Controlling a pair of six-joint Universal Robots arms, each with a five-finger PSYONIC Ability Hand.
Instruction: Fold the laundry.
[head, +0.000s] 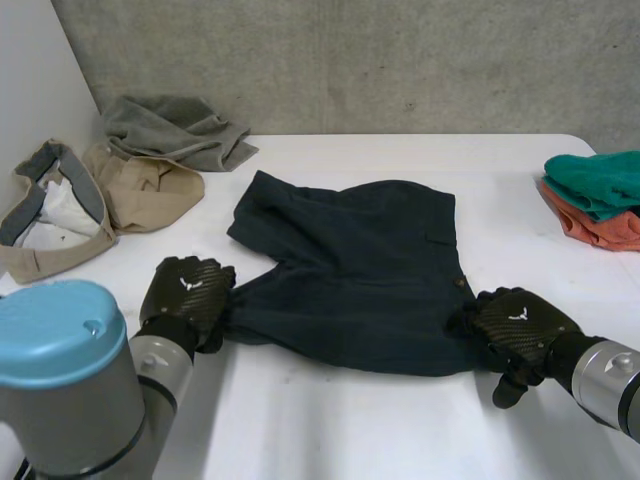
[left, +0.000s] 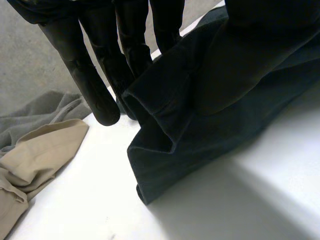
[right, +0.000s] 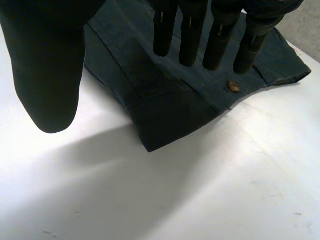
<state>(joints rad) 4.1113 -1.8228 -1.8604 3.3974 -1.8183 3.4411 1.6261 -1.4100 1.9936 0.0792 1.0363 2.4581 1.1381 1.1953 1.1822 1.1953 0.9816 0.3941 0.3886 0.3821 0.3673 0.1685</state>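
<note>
My left hand (head: 185, 292) is at the near left corner of a pair of navy shorts (head: 350, 270). Its straight fingers (left: 100, 100) pinch a bunched leg hem, which hangs a little off the white counter (head: 330, 420). My right hand (head: 520, 322) is at the near right corner, spread, with the fingers straight over the waistband just beside a brass button (right: 232, 85). Its thumb (right: 47, 75) stands apart over bare counter, and I cannot tell whether the fingertips touch the cloth. The shorts lie mostly flat across the middle of the counter, waistband to the right, legs to the left. I judge them a soft, fairly light woven cloth that will droop and crease when lifted and is not slippery. The thicker waistband and hems give the surest hold, so the right hand should close on the waistband corner. Far left lie a grey cloth (head: 170, 130) and beige garments (head: 140, 185). Far right, a teal cloth (head: 600, 178) rests on an orange one (head: 605, 230).
</note>
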